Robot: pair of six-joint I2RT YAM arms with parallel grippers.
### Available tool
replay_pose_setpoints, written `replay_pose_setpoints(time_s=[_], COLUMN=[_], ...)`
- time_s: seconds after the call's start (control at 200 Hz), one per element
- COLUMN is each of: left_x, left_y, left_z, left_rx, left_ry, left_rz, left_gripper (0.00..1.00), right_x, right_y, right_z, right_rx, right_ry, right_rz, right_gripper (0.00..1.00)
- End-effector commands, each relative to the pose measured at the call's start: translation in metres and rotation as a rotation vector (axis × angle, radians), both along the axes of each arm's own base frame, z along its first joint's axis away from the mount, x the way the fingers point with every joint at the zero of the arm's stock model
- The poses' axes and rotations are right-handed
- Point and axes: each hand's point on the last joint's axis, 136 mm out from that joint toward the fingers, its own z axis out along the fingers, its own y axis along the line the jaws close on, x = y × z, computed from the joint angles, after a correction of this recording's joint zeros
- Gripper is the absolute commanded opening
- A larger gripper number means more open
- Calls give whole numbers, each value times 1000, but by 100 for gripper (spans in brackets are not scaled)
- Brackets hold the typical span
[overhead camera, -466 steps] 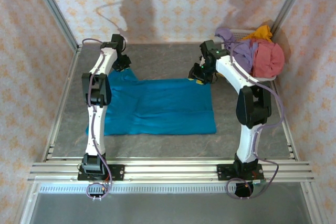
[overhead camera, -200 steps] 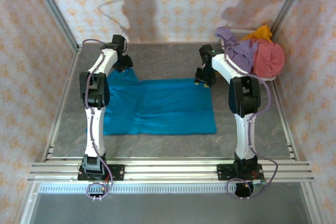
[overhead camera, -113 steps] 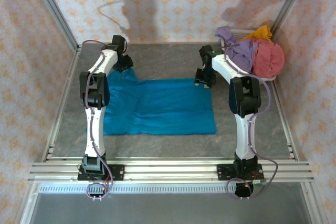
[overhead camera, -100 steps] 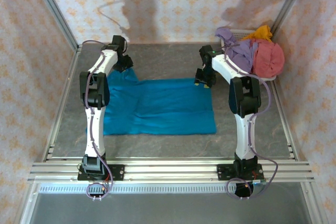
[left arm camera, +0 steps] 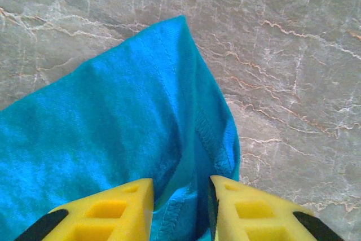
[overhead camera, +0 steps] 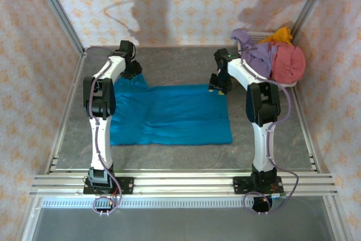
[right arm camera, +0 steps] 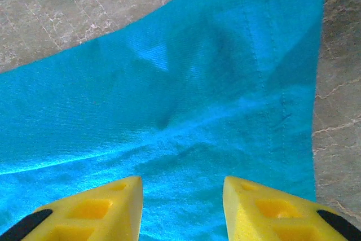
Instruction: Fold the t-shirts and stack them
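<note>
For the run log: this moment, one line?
blue shirt flat | left gripper open over corner | right gripper open over corner

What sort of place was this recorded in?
Probably a lab robot cell, not a home: the left arm and right arm bolted to an aluminium rail, wallpapered panels boxing in the table.

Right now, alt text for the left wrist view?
A teal-blue t-shirt corner with a stitched hem lies on the grey marbled table. The left end effector, yellow fingers apart, straddles the hemmed edge at the bottom.
</note>
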Motion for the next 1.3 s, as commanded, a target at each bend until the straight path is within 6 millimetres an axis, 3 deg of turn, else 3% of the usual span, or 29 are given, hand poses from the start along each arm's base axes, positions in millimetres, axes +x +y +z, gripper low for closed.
replay_pose_setpoints(time_s=[0.0,0.295,0.561,0.791,0.991,1.176,1.296], left_x=[11,9,6,3,-7,-13,-14], left_y=[-1,-6,-11,-22,-17,-13,-14], left_z=[30,21,6,-8,-18,-25,-25], left_rx=[-5,-26,-11,26,97,125,123], left_ry=[-91,-74,-24,21,94,132,135], left_rz=[26,21,-10,-62,-102,-117,-123], left_gripper=[33,44,44,44,44,34,19], right_x=[-1,-4,-3,7,13,20,26], right_y=[0,0,-2,1,-5,-9,-11], right_z=[21,19,20,35,43,49,50], right_rx=[6,6,-1,4,-40,-66,-87], right_ry=[-40,-33,-36,-67,-77,-96,-103], right_rz=[-2,8,12,28,52,53,61], right_gripper=[42,42,41,41,41,41,41])
